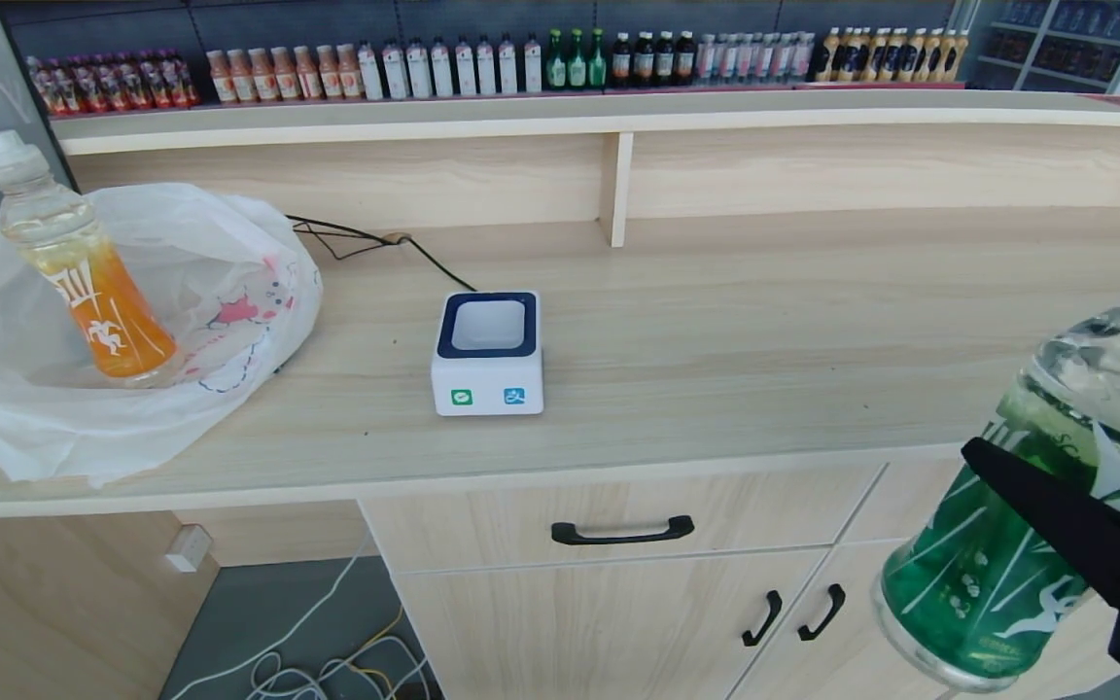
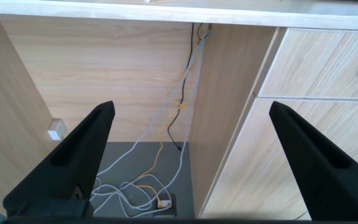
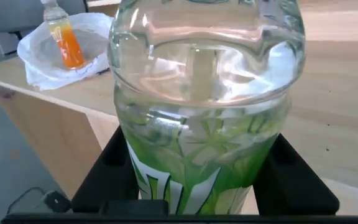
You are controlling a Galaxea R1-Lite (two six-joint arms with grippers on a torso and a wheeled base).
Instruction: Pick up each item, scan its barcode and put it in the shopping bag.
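Note:
My right gripper (image 1: 1075, 544) is shut on a clear bottle with a green label (image 1: 1017, 506), held at the lower right, in front of the counter's edge; the green bottle (image 3: 204, 118) sits between the black fingers (image 3: 114, 162). An orange-label bottle (image 1: 84, 267) stands tilted inside the white plastic shopping bag (image 1: 229, 292) on the counter's left; that orange bottle (image 3: 64, 37) and bag (image 3: 36, 56) appear far off too. The white barcode scanner (image 1: 488, 352) with a blue-rimmed window sits mid-counter. My left gripper (image 2: 191, 162) hangs open below the counter, nothing between its fingers.
The wooden counter (image 1: 764, 321) has a raised back ledge with a divider (image 1: 620, 185). A black cable (image 1: 366, 243) runs from the scanner to the back. Drawers and cupboard doors with black handles (image 1: 622, 531) lie below; loose cables (image 2: 148, 186) lie on the floor.

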